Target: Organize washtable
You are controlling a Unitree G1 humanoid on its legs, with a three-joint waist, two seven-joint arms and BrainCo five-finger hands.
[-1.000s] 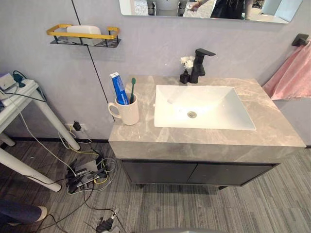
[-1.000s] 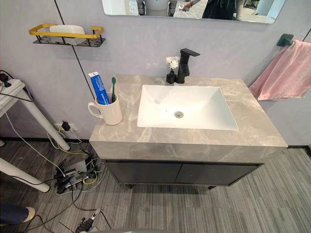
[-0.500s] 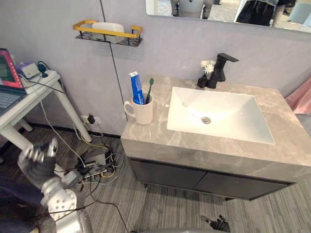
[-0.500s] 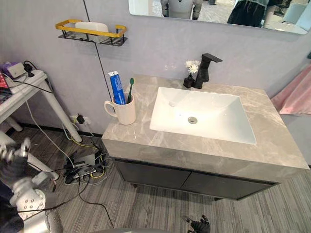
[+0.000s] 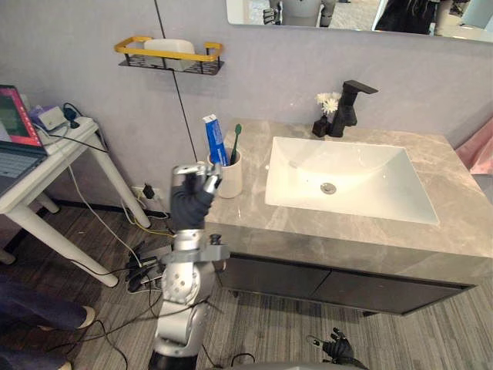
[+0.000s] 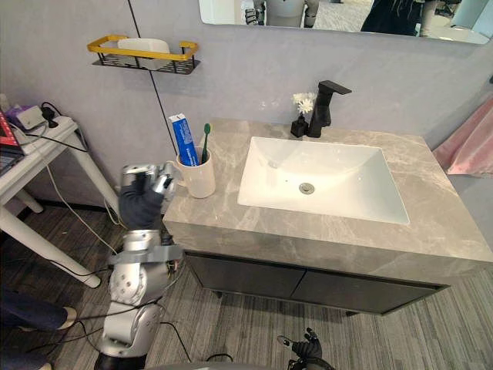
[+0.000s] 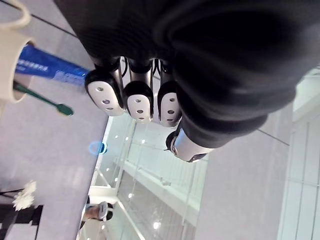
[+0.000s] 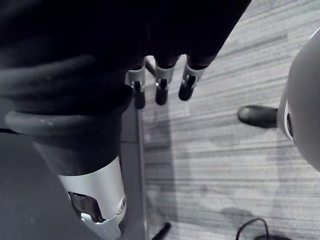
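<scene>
Up comes the left robot hand (image 5: 191,202) from lower left, fingers curled and empty, now just beside the mug (image 5: 230,177) at the left edge of the sink counter (image 5: 347,231). The right robot hand (image 6: 306,347) hangs low, relaxed. A reach for the mug looks likely.

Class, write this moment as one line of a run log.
left hand: raised near mug, fingers curled, empty | right hand: low over floor, fingers relaxed | toothpaste, toothbrush: standing in mug
</scene>
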